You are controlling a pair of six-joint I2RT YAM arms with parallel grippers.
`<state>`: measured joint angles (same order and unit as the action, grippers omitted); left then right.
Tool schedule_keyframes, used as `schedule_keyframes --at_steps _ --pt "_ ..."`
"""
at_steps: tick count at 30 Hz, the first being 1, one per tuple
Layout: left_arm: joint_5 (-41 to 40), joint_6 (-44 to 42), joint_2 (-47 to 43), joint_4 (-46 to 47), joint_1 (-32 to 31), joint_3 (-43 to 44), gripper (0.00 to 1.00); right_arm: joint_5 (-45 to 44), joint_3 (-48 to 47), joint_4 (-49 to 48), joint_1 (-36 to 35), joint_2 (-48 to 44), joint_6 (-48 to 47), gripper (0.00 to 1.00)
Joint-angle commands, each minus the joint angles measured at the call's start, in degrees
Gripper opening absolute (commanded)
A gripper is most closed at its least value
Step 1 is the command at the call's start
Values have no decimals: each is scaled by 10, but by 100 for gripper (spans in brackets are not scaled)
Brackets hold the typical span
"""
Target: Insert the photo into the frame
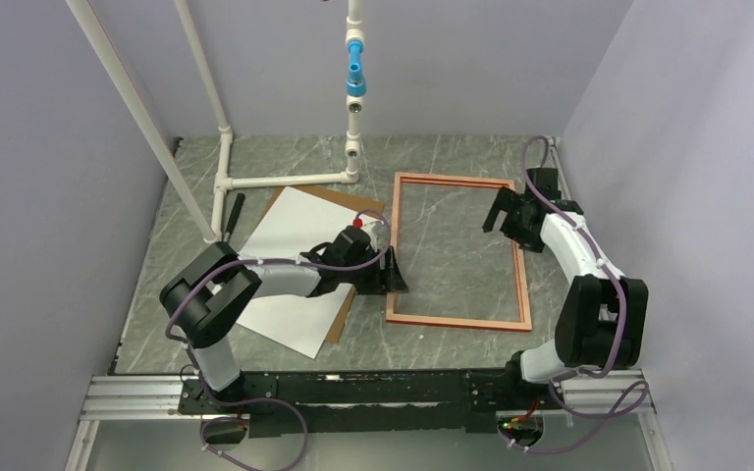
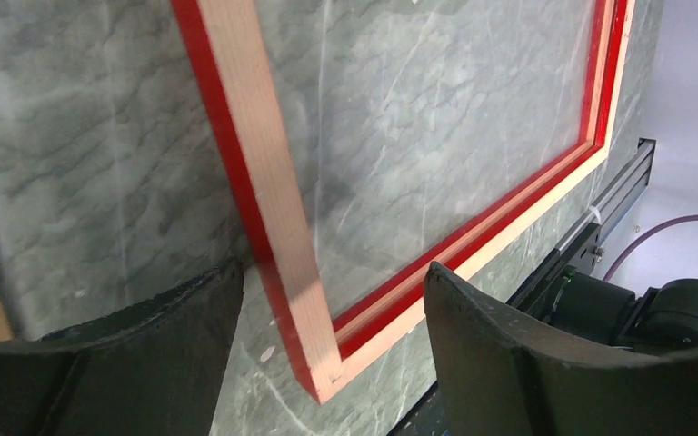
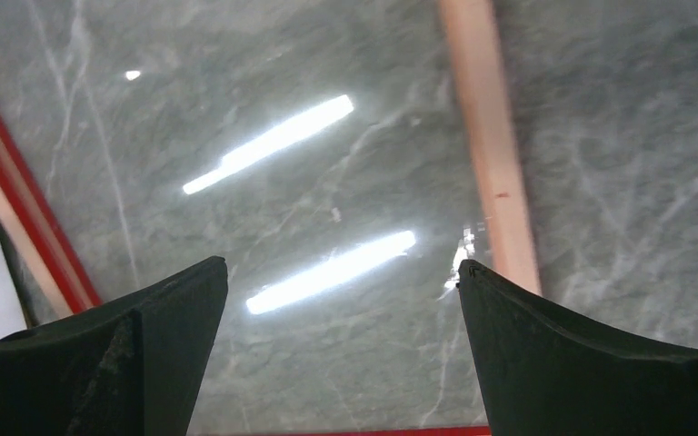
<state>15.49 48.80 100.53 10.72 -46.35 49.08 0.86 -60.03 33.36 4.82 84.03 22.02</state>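
Note:
The frame lies flat on the marble table with its pale wood face up. The photo, white side up, lies left of it on a brown backing board. My left gripper is at the frame's left rail near the front corner. In the left wrist view it is open, its fingers straddling the rail without clamping it. My right gripper hovers open inside the frame's right rail. In its wrist view it has only glossy grey surface between the fingers.
A white pipe stand with a blue fitting stands at the back. A black stick lies left of the photo. An aluminium rail runs along the near edge. Grey walls close in both sides.

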Motion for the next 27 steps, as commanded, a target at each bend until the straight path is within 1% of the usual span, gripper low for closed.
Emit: schedule_keyframes --at_steps 1,3,8,10,13,16,20,24,27 --pt "-9 -11 -44 -18 20 -38 78 12 -11 10 -67 3 -4 100" --pt "1 -1 -70 9 35 -66 79 5 -14 15 -106 10 1 100" --pt "42 48 -156 109 105 -166 79 15 -23 10 -192 23 32 96" --pt "43 53 -192 111 128 -192 79 18 -30 4 -228 30 46 94" --pt "8 35 -254 52 144 -202 79 16 -48 0 -270 53 61 92" --pt "-57 0 -316 -58 145 -184 79 20 -68 -6 -307 80 76 88" --pt "-146 -40 -391 -181 144 -160 80 10 -90 -14 -348 118 91 83" --pt "-211 -65 -447 -263 145 -143 80 -7 -111 -14 -379 162 98 74" --pt "-235 -72 -474 -290 145 -142 81 -8 -129 -15 -400 188 104 67"
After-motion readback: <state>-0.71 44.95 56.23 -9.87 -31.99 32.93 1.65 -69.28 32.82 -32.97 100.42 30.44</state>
